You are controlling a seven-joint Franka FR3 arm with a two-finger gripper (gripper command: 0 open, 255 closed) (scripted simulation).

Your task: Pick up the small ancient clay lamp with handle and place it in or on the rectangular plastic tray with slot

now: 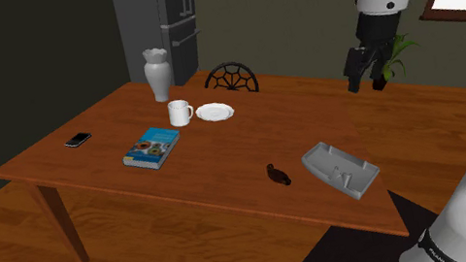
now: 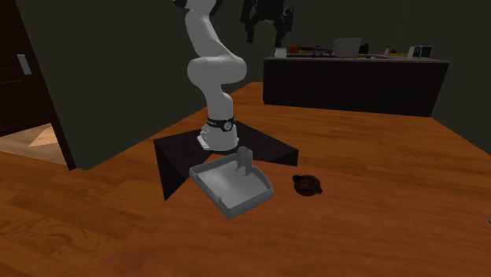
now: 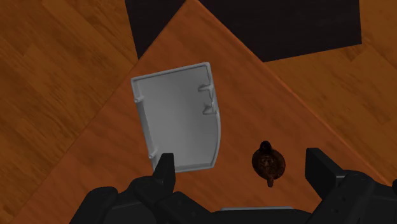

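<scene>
Overhead, the white arm holds its black gripper (image 1: 365, 72) high above the wooden table (image 1: 226, 161), pointing down, fingers spread wide with nothing between them. Below, the grey rectangular tray (image 3: 178, 121) lies empty near the table's corner by the stand, with small raised ribs along one side. The small, rounded dark-brown lamp (image 3: 269, 162) sits just beside it, not touching.

I see the lamp (image 1: 277, 174) on the surface (image 1: 225, 151), just left of the tray (image 1: 340, 169) in the shoulder view, with my end effector (image 1: 366, 84) high above both.
</scene>
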